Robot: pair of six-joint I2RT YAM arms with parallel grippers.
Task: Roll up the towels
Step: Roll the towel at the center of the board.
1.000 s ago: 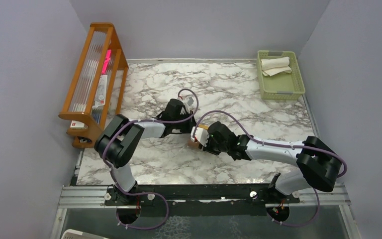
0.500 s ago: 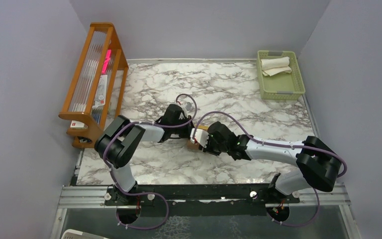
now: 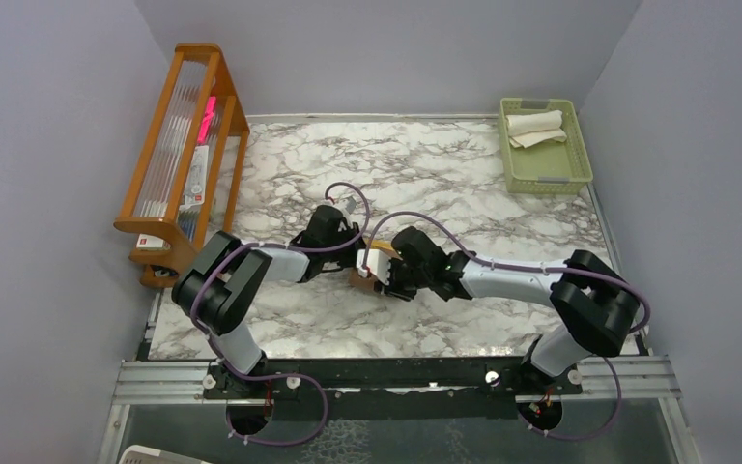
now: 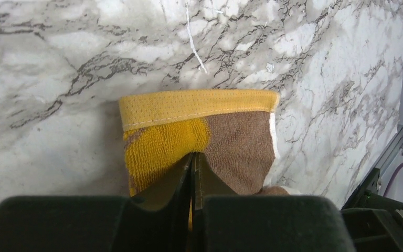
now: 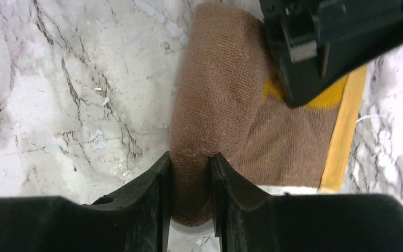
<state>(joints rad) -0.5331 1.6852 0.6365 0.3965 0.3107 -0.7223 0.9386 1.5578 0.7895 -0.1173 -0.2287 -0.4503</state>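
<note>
A brown towel with yellow patches (image 4: 160, 149) and a yellow hem lies on the marble table, partly rolled. It shows as a small bundle in the top view (image 3: 358, 282). My left gripper (image 4: 193, 155) is shut on the brown towel's near edge. My right gripper (image 5: 190, 170) is part open around the rolled end of the brown towel (image 5: 215, 100). In the top view the left gripper (image 3: 351, 263) and right gripper (image 3: 374, 278) meet over the bundle. The cream-white towel (image 3: 535, 126) lies in the far right basket.
The pale green plastic basket (image 3: 568, 179) stands at the far right of the table. A wooden rack (image 3: 180, 145) stands along the left edge. In the right wrist view the left gripper's body (image 5: 336, 47) sits close over the towel.
Both grippers and the towel bundle have shifted a little to the left, and the left wrist has drawn nearer. Both grips are unchanged.
</note>
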